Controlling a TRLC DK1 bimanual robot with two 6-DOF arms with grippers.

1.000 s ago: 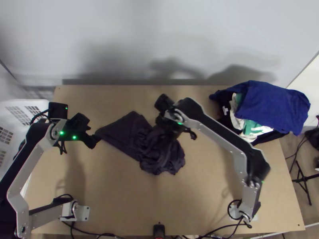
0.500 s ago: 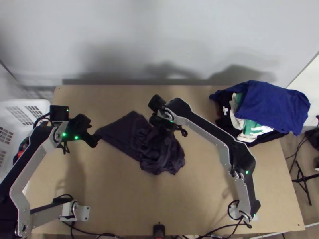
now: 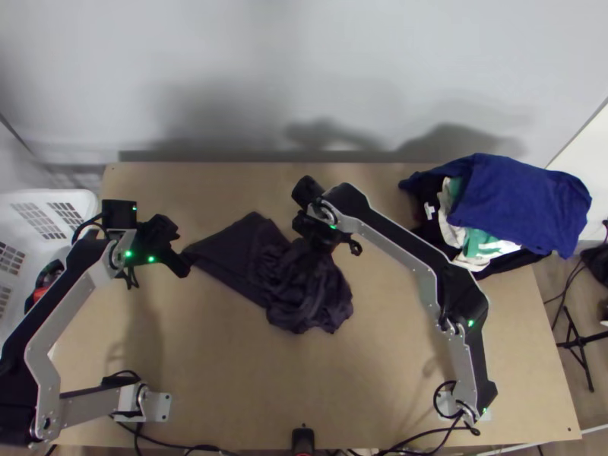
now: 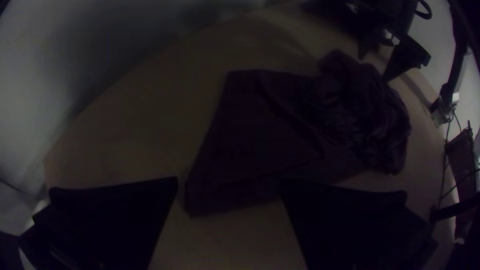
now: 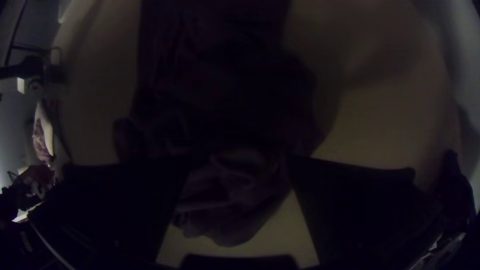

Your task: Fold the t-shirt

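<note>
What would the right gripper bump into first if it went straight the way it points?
Most likely the bunched part of the dark purplish cloth T-shirt, which lies straight ahead of the right gripper; how far off is hard to tell.

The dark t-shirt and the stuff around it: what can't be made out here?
- Sleeves and collar: top view; lost in the bunched folds of the t-shirt.
- Whether the right claw touches cloth: right wrist view; too dark.
- The t-shirt's full outline: right wrist view; cut off by the upper edge.
- The whole basket: top view; cut off by the left edge, partly behind the left arm.
</note>
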